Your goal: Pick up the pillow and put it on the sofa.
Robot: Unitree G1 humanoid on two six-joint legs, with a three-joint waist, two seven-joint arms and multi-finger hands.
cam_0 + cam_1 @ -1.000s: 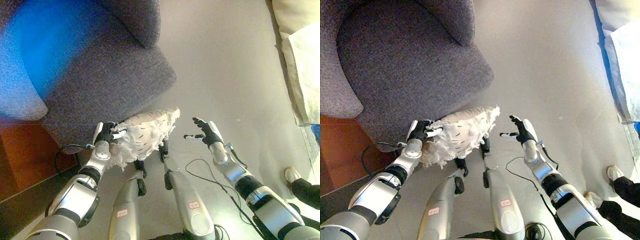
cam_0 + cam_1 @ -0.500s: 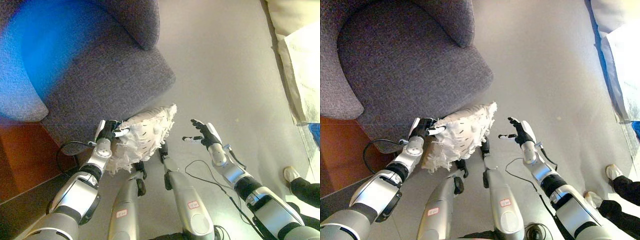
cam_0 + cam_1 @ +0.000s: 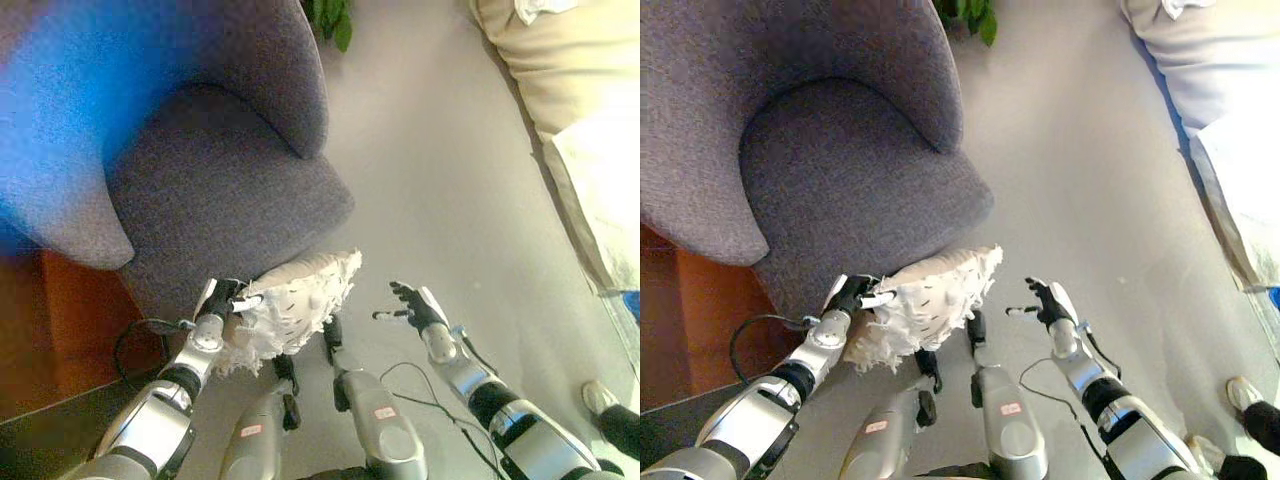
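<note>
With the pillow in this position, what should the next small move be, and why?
Probably lift the white fringed pillow forward over the grey sofa's seat. The left robot hand already grips its left end and it hangs just short of the seat's front edge; the right robot hand is open, apart from it.
</note>
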